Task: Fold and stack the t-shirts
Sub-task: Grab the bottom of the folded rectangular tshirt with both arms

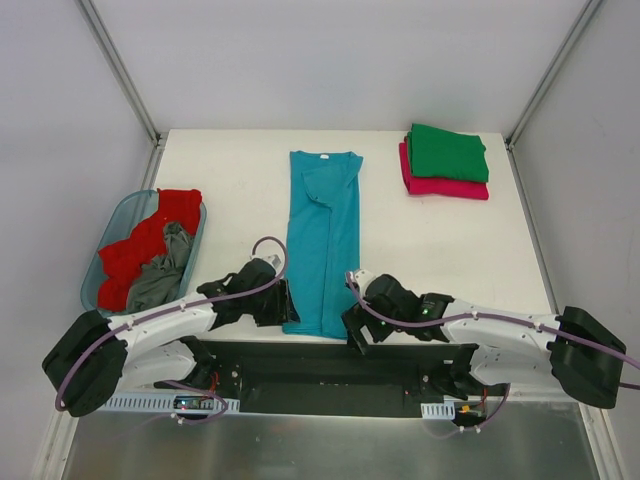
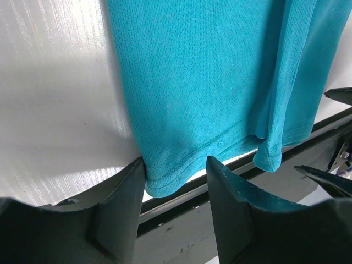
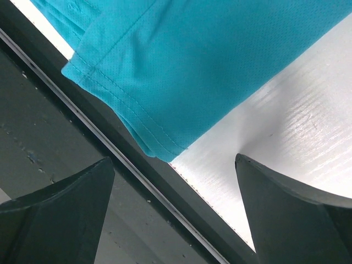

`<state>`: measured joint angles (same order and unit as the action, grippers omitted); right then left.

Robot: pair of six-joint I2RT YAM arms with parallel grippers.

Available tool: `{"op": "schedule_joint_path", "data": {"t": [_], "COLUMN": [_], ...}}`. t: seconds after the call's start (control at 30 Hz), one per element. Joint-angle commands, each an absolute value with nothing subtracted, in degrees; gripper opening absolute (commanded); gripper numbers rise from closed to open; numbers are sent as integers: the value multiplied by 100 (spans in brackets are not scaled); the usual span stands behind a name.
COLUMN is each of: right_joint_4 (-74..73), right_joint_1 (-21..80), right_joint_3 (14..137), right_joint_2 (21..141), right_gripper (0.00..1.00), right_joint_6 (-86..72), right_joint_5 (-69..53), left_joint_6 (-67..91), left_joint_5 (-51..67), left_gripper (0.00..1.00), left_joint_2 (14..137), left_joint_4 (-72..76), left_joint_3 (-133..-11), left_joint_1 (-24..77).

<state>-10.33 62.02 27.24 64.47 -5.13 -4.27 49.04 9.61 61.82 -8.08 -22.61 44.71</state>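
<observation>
A teal t-shirt (image 1: 322, 240), folded lengthwise into a long strip, lies in the middle of the white table (image 1: 230, 170), its hem at the near edge. My left gripper (image 1: 275, 303) is open at the hem's left corner. In the left wrist view the gripper (image 2: 176, 176) straddles that corner of the teal shirt (image 2: 220, 82). My right gripper (image 1: 352, 325) is open at the hem's right corner. In the right wrist view the gripper (image 3: 173, 165) sits just below the teal corner (image 3: 209, 60) and holds nothing. A folded green shirt (image 1: 447, 152) rests on a folded pink-red shirt (image 1: 445, 186) at the back right.
A translucent blue basket (image 1: 95, 270) at the left holds a crumpled red shirt (image 1: 150, 240) and a grey shirt (image 1: 165, 275). The table's near edge meets a dark rail (image 3: 66, 143) right under the hem. Metal frame posts stand at the back corners.
</observation>
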Motion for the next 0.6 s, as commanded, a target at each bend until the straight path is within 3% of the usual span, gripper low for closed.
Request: {"op": "schedule_joint_path", "data": {"t": [0.0, 0.23, 0.33, 0.47, 0.57], "right_joint_4": [-660, -642, -659, -650, -572], "right_joint_1": [6196, 6205, 6205, 6196, 6222], "right_joint_3": [2663, 2637, 2619, 2610, 2628], "right_joint_2": [6399, 6337, 6311, 6354, 6494], "right_gripper": [93, 91, 88, 85, 80], "right_joint_6": [-747, -765, -782, -808, -844], "right_joint_5": [-360, -281, -272, -316, -378], "left_joint_6": [4896, 4852, 4860, 4843, 4887], "left_joint_5": [862, 1080, 1072, 1125, 1151], "left_gripper": [48, 41, 31, 4, 0], "left_joint_2": [6118, 6073, 6117, 6126, 6082], "left_joint_4": [-1335, -1450, -1450, -1459, -1459], "left_joint_3": [-1995, -1969, -1934, -1925, -1942], "left_joint_1": [4526, 4518, 4526, 4526, 4526]}}
